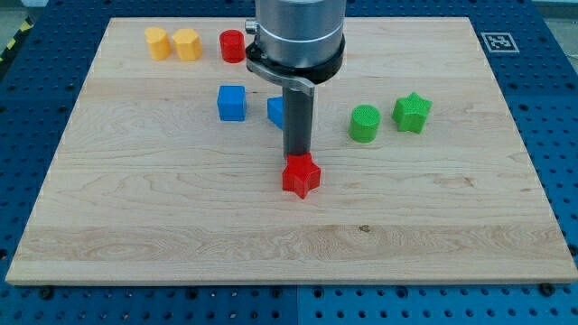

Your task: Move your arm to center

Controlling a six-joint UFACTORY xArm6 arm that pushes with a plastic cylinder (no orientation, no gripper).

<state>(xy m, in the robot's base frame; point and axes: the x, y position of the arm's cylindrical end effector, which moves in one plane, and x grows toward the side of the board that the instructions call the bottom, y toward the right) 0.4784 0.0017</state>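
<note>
My tip (297, 158) stands near the middle of the wooden board (135, 208), touching or just behind the top edge of a red star block (301, 175). A blue cube (231, 103) lies to the upper left of the tip. A second blue block (276, 111) is partly hidden behind the rod. A green cylinder (364, 123) and a green star (412, 112) lie to the right. Two yellow blocks (157, 42) (187, 43) and a red cylinder (232, 45) sit at the view's top left.
The arm's grey body (298, 36) hangs over the board's top middle and hides part of it. A blue perforated table (560, 108) surrounds the board. A black-and-white marker tag (498, 41) sits just right of the board's top right corner.
</note>
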